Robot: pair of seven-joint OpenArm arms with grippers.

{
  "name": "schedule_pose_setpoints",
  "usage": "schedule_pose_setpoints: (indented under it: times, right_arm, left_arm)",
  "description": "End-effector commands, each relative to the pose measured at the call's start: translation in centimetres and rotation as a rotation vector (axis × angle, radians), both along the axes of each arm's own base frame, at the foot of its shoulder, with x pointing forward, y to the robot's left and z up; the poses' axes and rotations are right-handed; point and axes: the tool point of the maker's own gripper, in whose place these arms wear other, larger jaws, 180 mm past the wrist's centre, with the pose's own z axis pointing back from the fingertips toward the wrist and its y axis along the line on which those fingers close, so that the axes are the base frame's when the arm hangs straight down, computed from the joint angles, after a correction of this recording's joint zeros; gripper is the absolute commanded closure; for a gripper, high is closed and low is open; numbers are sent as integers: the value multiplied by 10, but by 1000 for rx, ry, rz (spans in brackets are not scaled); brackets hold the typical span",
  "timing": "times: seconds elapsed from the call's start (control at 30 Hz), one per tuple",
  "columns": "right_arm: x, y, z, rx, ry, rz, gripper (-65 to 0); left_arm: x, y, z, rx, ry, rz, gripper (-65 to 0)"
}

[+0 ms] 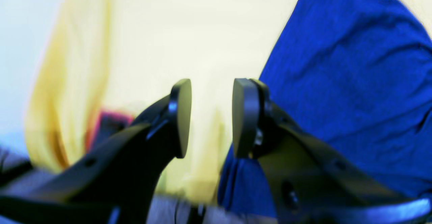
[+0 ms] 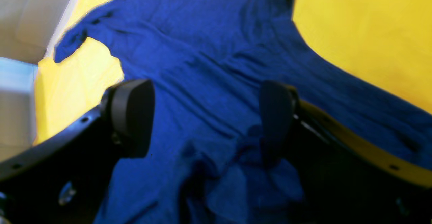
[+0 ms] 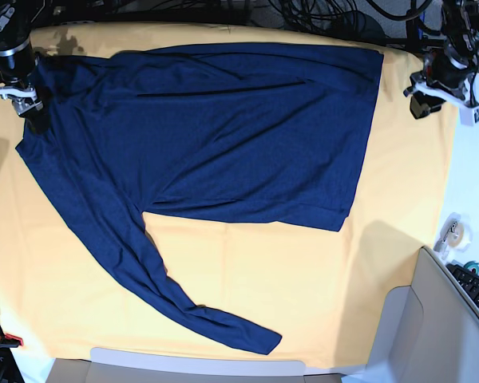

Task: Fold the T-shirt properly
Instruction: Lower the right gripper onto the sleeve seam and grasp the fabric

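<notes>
Yellow-orange cloth [image 3: 247, 263] covers the bench; on it the dark navy-blue long-sleeved knit T-shirt [image 3: 223, 120] lies spread flat. Right gripper [image 2: 202, 116] jaws gape wide above its fabric, left gripper [image 1: 211, 117] jaws part-open, both empty

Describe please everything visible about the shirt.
The shirt is dark navy, plain soft knit, long-sleeved. It lies spread flat on the yellow cloth, lightly wrinkled, with the back sleeve already folded in. One sleeve stretches diagonally toward the front edge. The open right gripper hovers at its shoulder end; whether it touches is unclear.
</notes>
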Motion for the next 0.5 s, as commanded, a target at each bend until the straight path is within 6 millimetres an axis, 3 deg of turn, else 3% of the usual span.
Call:
schedule_pose_setpoints:
  times: [0.0,0.2,0.3,0.47]
  right_arm:
    - [10,-4,21,-42,-66,10,-475]
    - [56,-18,61,-142,-172,45,-476]
    - [83,-26,70,-197,-176,72,-477]
    - [125,-30,75,-243,-153,170,-477]
  left_arm:
    - [7,2,10,18,-33,-11,-202]
    - [29,5,24,28,-67,-32,-202]
    - [46,2,30,-1,-68,-40,-202]
    - [76,-23,35,-133,-46,-64,-202]
